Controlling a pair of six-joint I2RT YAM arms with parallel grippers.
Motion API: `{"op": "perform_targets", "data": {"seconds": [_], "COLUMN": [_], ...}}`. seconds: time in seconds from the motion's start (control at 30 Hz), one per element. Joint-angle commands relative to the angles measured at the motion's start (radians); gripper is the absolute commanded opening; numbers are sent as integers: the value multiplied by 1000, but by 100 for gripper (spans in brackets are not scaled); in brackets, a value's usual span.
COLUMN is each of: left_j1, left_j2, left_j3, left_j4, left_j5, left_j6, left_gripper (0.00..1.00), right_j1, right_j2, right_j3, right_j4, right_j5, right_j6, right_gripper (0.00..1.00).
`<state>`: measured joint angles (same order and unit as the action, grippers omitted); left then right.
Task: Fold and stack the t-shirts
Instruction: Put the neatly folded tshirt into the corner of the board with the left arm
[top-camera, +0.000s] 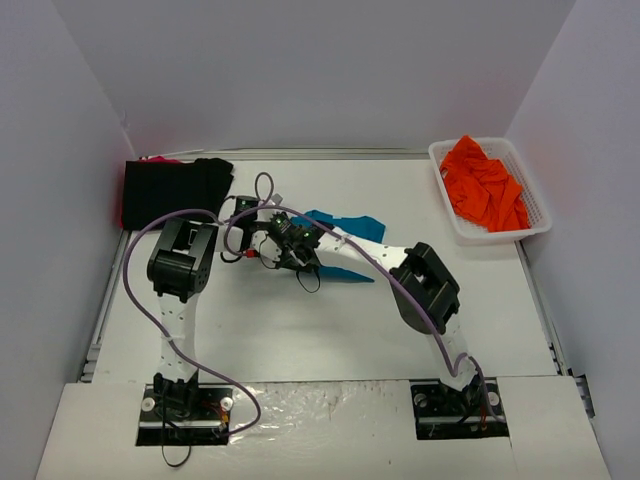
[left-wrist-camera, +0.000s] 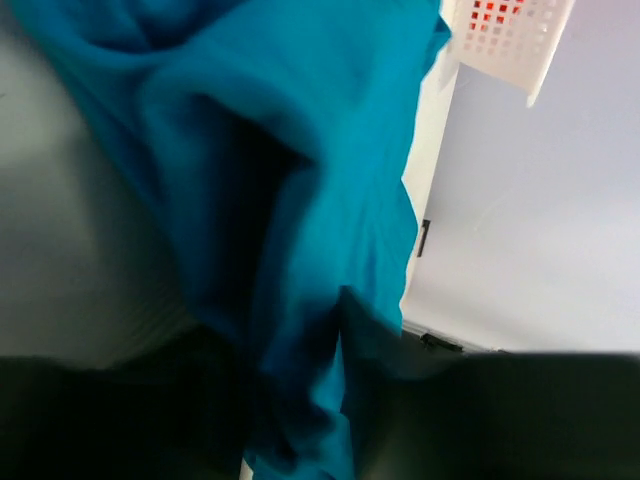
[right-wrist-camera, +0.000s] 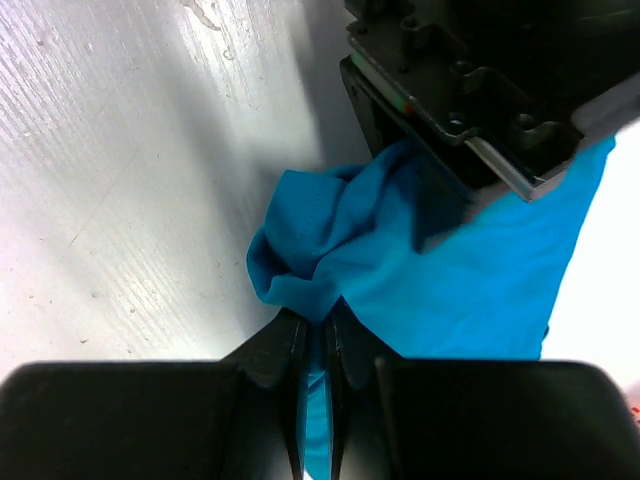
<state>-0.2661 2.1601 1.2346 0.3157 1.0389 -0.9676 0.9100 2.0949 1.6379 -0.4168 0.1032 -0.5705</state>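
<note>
Fold looked underway: right gripper (right-wrist-camera: 318, 345) was pinched on a bunched edge of the teal t-shirt (right-wrist-camera: 470, 280) mid desk (top-camera: 300, 320), left gripper (left-wrist-camera: 295, 400) clamped on it too — next they'd need to spread it flat

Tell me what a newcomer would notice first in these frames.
The teal-blue t-shirt at mid-table stands out first, bunched up and pinched by both the left gripper and the right gripper, whose arms meet over it. Next come the bright orange t-shirts heaped in the white basket at the far right corner. The black t-shirt lies at the far left.
</note>
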Motion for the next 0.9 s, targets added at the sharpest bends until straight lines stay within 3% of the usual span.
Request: {"op": "perform_targets", "data": {"seconds": [0.0, 0.07, 0.2, 0.3, 0.4, 0.5, 0.6, 0.7, 0.73, 0.87], "left_j1": [-15, -18, -24, -22, -19, -16, -10, -9, -7, 13], "left_j2": [4, 6, 6, 3, 3, -2, -9, -31, -29, 1], "left_j3": [26, 32, 32, 42, 55, 69, 86, 146, 173, 272], "left_j4": [5, 6, 19, 17, 13, 13, 2, -119, -267, -455], "left_j5": [12, 19, 33, 38, 47, 56, 61, 49, 27, -8], "left_j6": [3, -2, -8, 0, 0, 0, 13, 140, 191, 342], "left_gripper": [17, 4, 2, 2, 2, 2, 3, 2, 2, 2], "right_j1": [0, 0, 0, 6, -5, -42, -169, -336, -417, -563], "right_j2": [17, 17, 14, -21, -134, -272, -416, -498, -509, -550], "right_j3": [33, 34, 25, -1, -91, -198, -278, -354, -380, -432], "right_j4": [-33, -34, -42, -66, -85, -166, -223, -286, -293, -294], "right_j5": [-2, -2, -7, -34, -130, -255, -333, -308, -292, -321], "right_j6": [6, 6, 1, -28, -60, -133, -175, -216, -200, -152], "right_gripper": [0, 0, 0, 80, 100, 100, 100, 100, 100, 100]}}
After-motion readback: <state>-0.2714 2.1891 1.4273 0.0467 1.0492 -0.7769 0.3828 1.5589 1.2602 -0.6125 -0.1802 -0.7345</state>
